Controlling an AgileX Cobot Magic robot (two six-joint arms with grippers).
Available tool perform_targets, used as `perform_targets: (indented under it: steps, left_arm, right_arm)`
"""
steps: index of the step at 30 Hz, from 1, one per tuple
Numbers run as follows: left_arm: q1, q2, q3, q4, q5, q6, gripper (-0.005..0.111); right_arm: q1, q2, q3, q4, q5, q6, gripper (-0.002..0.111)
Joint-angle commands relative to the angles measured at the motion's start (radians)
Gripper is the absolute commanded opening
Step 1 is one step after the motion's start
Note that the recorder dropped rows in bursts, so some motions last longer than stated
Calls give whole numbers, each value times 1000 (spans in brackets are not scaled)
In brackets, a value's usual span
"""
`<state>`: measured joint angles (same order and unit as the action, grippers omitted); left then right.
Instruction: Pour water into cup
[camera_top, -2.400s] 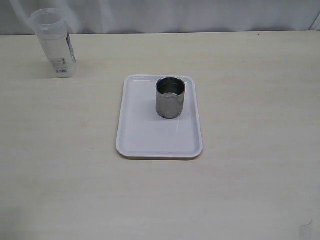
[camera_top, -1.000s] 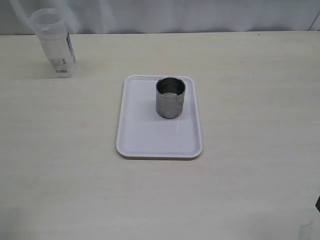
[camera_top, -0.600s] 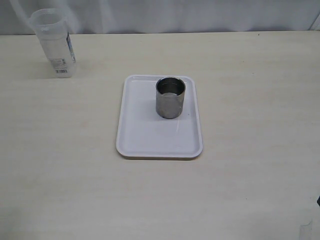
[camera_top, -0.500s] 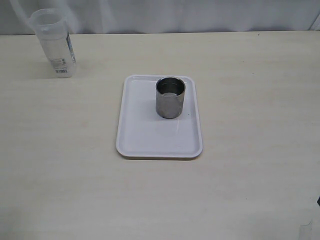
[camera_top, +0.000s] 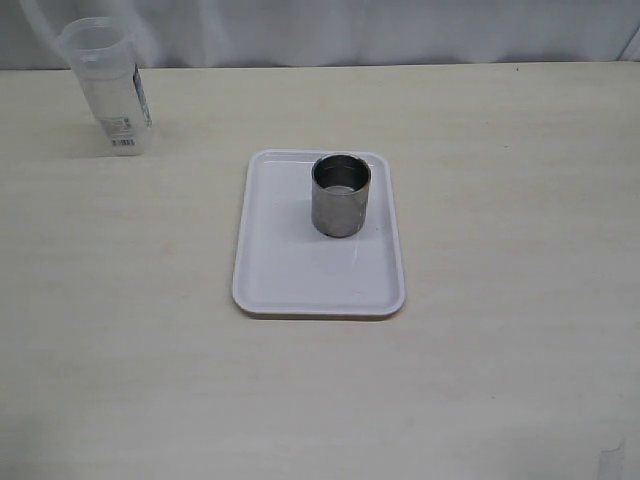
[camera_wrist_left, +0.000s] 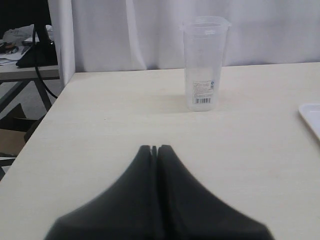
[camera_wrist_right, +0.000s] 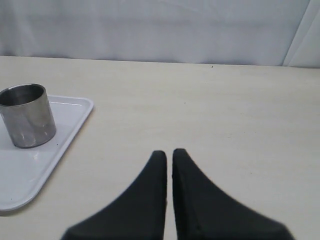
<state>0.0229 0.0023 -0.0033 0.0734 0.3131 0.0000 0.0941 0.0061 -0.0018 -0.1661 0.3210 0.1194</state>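
The cup (camera_top: 341, 196), a short shiny steel cylinder, stands upright on the far part of a white tray (camera_top: 300, 280). In the right wrist view the cup (camera_wrist_right: 27, 116) stands well off to one side of my right gripper (camera_wrist_right: 169, 151). That gripper is shut, with only a thin slit between its black fingers and nothing in it. My left gripper (camera_wrist_left: 156, 147) is shut and empty, and points towards a tall translucent plastic container (camera_wrist_left: 204, 62) some way ahead. Neither gripper shows in the exterior view. The water is too clear to make out in any view.
The plastic container (camera_top: 105, 85) stands at the table's far left corner, near the white curtain. A corner of the tray (camera_wrist_left: 311, 112) shows in the left wrist view. The table's left edge drops off beside a desk with cables (camera_wrist_left: 30, 50).
A dark sliver at the lower right edge of the exterior view, seen up to half a second ago, is gone. Cup, tray and container have not moved.
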Motion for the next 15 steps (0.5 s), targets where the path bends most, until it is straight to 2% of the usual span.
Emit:
perform_targets:
  steps: [1, 15]
  left_arm:
    - [1, -2, 3, -3, -6, 0, 0]
    - [1, -2, 3, -3, -6, 0, 0]
  right_arm:
    - [-15, -6, 2, -8, -8, -4, 4]
    - [-9, -6, 2, -3, -8, -4, 4]
